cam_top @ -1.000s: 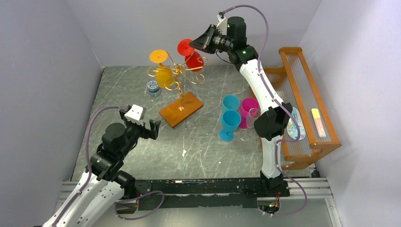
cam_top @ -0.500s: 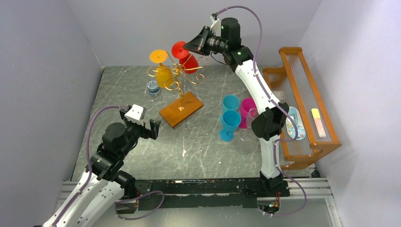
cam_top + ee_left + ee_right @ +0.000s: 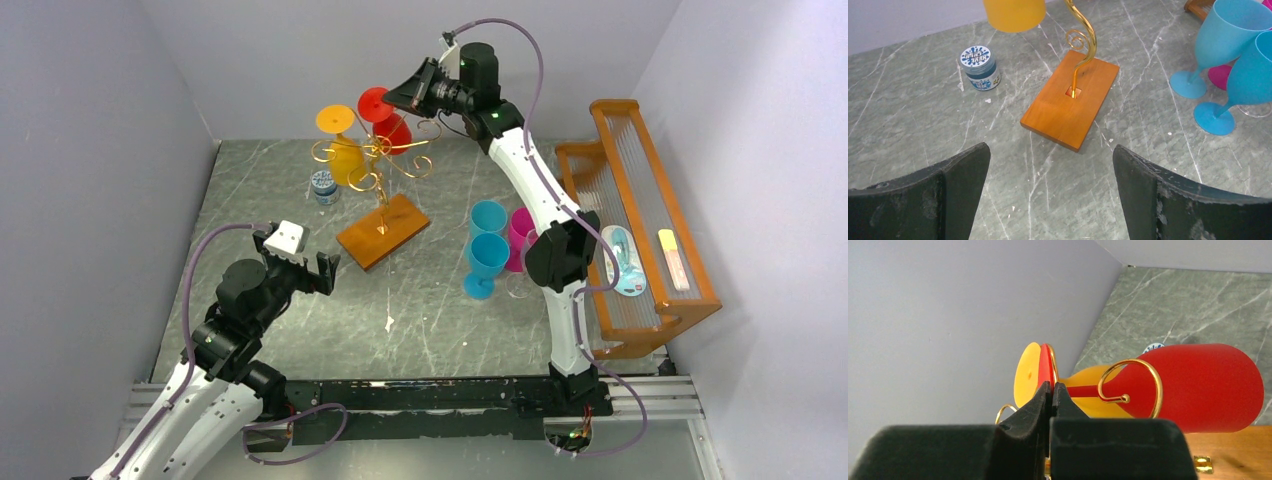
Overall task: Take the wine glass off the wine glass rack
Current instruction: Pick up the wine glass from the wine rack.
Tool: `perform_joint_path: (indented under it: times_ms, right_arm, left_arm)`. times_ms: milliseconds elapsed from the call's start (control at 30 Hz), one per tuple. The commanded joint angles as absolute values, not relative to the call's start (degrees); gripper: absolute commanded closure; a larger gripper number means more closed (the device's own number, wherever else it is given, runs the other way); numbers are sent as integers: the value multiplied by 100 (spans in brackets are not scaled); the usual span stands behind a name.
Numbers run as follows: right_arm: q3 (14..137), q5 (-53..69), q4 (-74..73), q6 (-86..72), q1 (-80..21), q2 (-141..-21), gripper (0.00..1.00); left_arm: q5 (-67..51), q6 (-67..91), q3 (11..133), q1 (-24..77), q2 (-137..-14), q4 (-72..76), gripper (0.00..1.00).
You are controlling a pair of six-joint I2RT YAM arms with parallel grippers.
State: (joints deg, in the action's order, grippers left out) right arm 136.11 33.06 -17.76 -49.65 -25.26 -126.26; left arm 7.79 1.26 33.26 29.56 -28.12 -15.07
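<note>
The wine glass rack (image 3: 384,166) is a gold wire tree on a brown wooden base (image 3: 1071,103). A red wine glass (image 3: 397,127) hangs upside down from it, its stem still inside a curled gold hook (image 3: 1129,381). My right gripper (image 3: 1051,386) is shut on the thin edge of this glass's round foot (image 3: 375,103), high above the back of the table. An orange-yellow wine glass (image 3: 345,153) hangs on the rack's left side. My left gripper (image 3: 1051,150) hovers open over the table in front of the base, holding nothing.
A small blue-lidded jar (image 3: 324,186) stands left of the rack. Two blue glasses (image 3: 487,254), a pink one (image 3: 524,229) and a clear one (image 3: 521,275) stand to the right of the base. An orange wooden frame (image 3: 652,224) lines the right wall.
My right gripper has moved left, carrying the red glass's foot with it along the rack arm. The left arm has not moved.
</note>
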Motion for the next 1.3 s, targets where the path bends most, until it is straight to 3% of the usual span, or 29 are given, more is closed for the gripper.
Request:
perform_joint_path:
  times_ms: [0, 500, 1267]
  right_arm:
    - [13772, 3143, -1361, -5096, -2573, -12685, 100]
    - [14012, 2587, -985, -5335, -2567, -12953, 100]
    - [13413, 1482, -1001, -4923, -2340, -12179, 100]
  left_arm:
    - [882, 70, 3410, 2927, -2758, -1503, 3]
    - [941, 70, 3401, 2927, -2681, -1503, 3]
    - [1124, 245, 3375, 2925, -2650, -1420, 3]
